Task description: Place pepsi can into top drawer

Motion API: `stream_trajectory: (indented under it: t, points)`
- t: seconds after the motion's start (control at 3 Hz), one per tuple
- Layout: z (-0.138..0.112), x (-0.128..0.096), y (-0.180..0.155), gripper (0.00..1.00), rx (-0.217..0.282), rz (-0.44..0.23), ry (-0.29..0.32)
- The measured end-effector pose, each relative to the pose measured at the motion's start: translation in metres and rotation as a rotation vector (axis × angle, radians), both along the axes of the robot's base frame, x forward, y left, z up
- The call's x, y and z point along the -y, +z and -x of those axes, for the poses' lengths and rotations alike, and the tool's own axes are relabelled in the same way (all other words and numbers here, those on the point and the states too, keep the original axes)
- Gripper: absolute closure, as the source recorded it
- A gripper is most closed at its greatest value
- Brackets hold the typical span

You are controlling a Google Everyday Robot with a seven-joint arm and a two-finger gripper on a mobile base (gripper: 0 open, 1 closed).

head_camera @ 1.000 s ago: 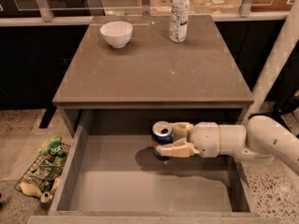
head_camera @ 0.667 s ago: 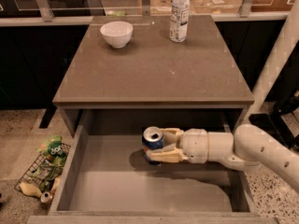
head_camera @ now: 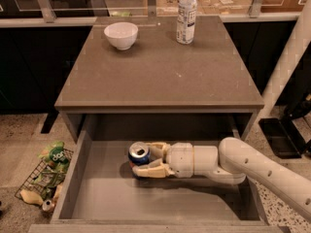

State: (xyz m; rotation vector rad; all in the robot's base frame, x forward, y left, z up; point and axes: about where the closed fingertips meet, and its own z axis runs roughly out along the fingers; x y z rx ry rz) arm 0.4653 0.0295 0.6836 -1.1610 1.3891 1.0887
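We find the gripper (head_camera: pixel 144 160) inside the open top drawer (head_camera: pixel 109 195), reaching in from the right. Its two fingers (head_camera: pixel 151 171) are closed around the pepsi can (head_camera: pixel 139 153), one behind it and one in front. The can stands roughly upright, silver top up, left of the drawer's middle and nearer the back wall than the front edge. We cannot tell whether its base rests on the drawer floor or hangs just above it; a shadow lies beneath. Risks, in our judgement: if the fingers part while the can is off the floor, it may drop, tip and roll across the flat bottom. The top appears to show a dark opening, so a can on its side could spill. A sideways pull on withdrawal could topple the can should a finger catch it. The arm passes close over the drawer's right side, so a careless lift may knock the side wall or the underside of the cabinet top (head_camera: pixel 160 76). The white bowl (head_camera: pixel 121 35) and the clear bottle (head_camera: pixel 186 14) stand at the back of that top, well apart from the work. Writing: the can shows blue and some red, no logo legible from this angle. The bottle's pale label is too small to read, and a green packet (head_camera: pixel 58 155) in the wire basket (head_camera: pixel 28 189) at left bears a mark we cannot make out.
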Motion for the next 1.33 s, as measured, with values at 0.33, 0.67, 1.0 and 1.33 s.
stream_trajectory:
  t: [0.33,0.67,1.0,1.33]
  points:
    - [-0.001,-0.013,-0.011,1.00,0.014,0.000,0.019]
    - [0.001,-0.021,-0.021,1.00,0.043,0.010,0.049]
    - [0.003,-0.028,-0.028,1.00,0.074,0.010,0.070]
    - [0.004,-0.029,-0.028,0.82,0.074,0.009,0.073]
